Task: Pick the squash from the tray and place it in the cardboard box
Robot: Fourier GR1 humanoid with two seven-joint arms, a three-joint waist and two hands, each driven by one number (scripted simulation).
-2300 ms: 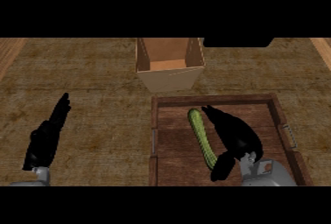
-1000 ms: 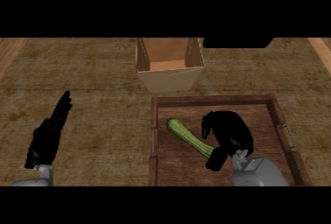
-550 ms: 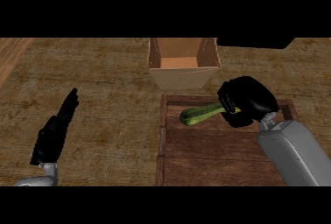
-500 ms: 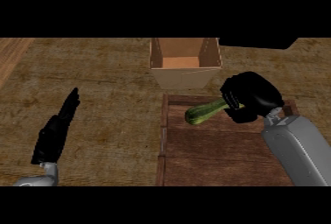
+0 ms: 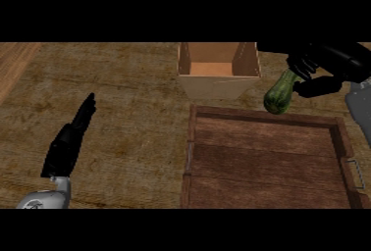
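A long green squash [image 5: 279,94] hangs in the air, held by its upper end in my right hand [image 5: 326,66], whose fingers curl round it. It dangles above the far edge of the wooden tray [image 5: 196,162], just right of the open cardboard box [image 5: 217,86]. The box stands beyond the tray, its inside showing bare. My left hand [image 5: 69,139] rests at the lower left with its fingers straight, apart from everything.
The tray takes up the lower right of the wooden counter, with a metal handle [image 5: 357,172] on its right side. A dark object [image 5: 286,46] lies at the far edge to the right of the box.
My right hand closed on the squash in the tray, lifted it and carried it up and to the right, toward the box. The left hand stayed where it was.
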